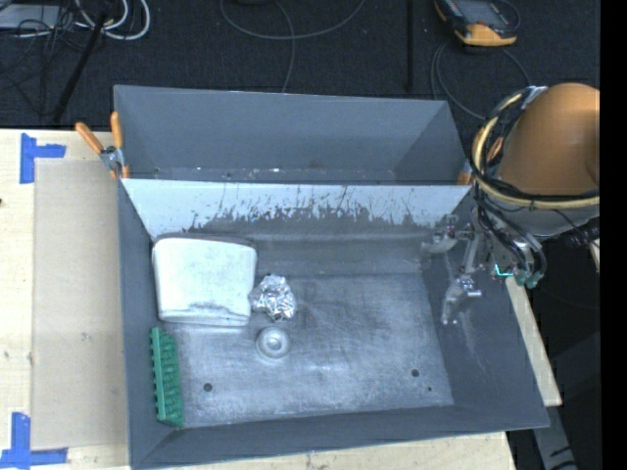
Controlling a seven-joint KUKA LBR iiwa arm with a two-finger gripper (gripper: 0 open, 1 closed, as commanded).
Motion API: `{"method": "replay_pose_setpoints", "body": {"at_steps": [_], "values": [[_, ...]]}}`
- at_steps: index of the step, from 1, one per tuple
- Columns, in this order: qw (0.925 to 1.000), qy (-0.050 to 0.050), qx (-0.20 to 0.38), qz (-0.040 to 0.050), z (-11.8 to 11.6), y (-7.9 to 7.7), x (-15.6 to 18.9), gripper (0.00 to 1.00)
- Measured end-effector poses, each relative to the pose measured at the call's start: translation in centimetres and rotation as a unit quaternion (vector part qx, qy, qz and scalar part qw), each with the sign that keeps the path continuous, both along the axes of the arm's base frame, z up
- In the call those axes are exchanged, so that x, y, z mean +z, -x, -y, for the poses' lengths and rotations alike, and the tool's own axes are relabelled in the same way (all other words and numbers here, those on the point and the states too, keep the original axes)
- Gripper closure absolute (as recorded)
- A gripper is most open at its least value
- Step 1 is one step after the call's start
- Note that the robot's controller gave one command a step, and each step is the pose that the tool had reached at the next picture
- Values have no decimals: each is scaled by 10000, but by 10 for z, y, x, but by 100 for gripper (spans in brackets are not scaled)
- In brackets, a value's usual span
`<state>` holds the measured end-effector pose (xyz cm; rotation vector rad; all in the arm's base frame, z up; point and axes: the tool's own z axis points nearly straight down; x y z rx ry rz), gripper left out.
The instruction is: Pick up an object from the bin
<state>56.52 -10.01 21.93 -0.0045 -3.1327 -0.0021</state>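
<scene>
Four loose things lie in the grey metal bin (294, 404), all gathered round the white folded cloth pad (204, 277) on the floor's left side.

- Crumpled silver foil ball (273, 298): touching the pad's lower right corner.
- Small grey domed cap (272, 342): just below that ball, apart from the pad.
- Green ridged plastic strip (166, 376): below the pad's left end, hard along the bin's wall.
- End effector (457, 297): far right of the pad, close to the opposite wall, over bare floor. Released or clenched, cannot tell.

Likely risks:
- A descent where it hangs would meet only metal, or scrape that wall.
- The foil ball may crush or roll.
- The cap looks low and likely to slip.
- The strip is too near its wall for a clean approach.

Wide bare floor lies right of the pad, which leaves easy travel.
</scene>
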Motion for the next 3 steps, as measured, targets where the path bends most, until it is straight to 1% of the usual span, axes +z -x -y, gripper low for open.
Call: {"method": "replay_pose_setpoints", "body": {"at_steps": [1, 2, 3], "values": [[9982, 5, 602, 62, -76, -55, -138, 0], [9912, 2, 1320, 63, -80, -58, -118, 0], [9466, -20, 3224, 45, -203, -41, -120, 0]]}}
